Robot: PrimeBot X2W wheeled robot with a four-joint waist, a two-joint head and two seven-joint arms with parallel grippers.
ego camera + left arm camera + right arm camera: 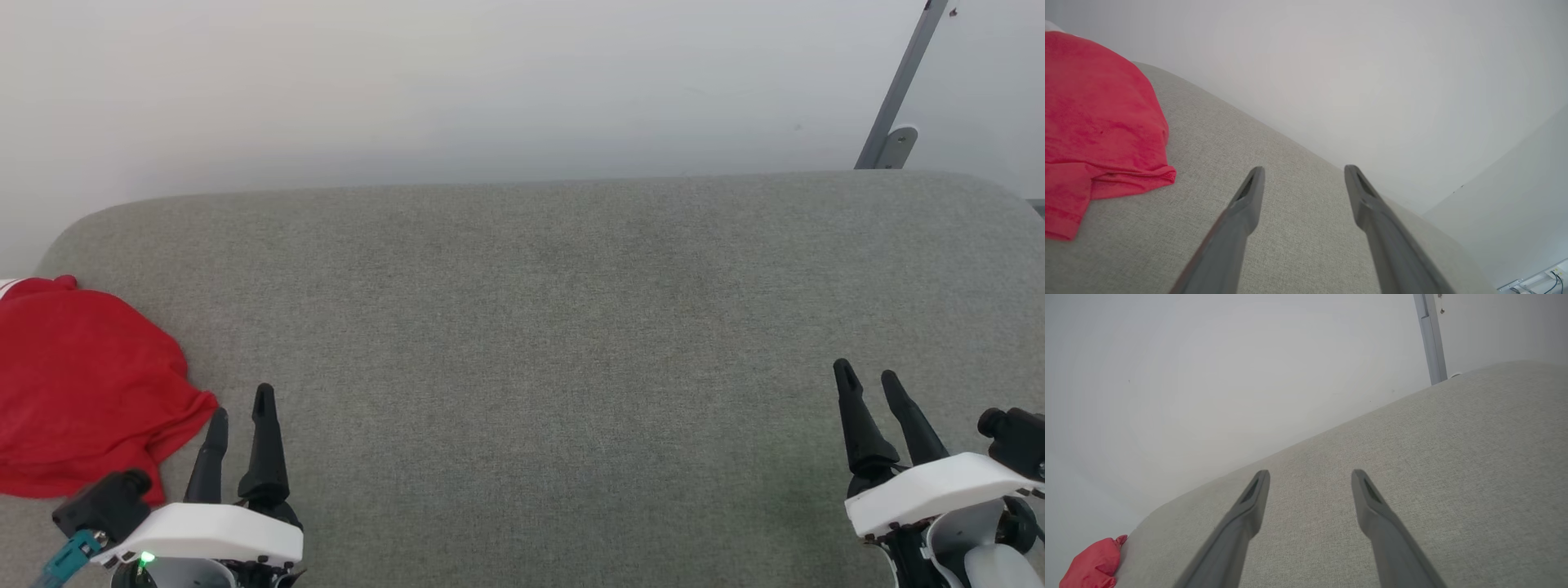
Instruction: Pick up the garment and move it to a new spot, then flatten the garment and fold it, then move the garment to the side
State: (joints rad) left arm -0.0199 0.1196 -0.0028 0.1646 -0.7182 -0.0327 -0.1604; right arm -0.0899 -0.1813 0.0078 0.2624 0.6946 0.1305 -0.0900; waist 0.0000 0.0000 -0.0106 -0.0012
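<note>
Past left edge, garment [82, 392] probably continues.

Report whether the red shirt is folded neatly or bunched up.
Bunched up: the garment lies in a rumpled heap with uneven edges on the grey cushion, partly cut off by the frame.

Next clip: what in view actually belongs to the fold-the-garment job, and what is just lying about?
Job: red garment, crumpled at the far left; left gripper, open; right gripper, open.
Just there: grey fabric surface beneath; metal bar by the wall.
</note>
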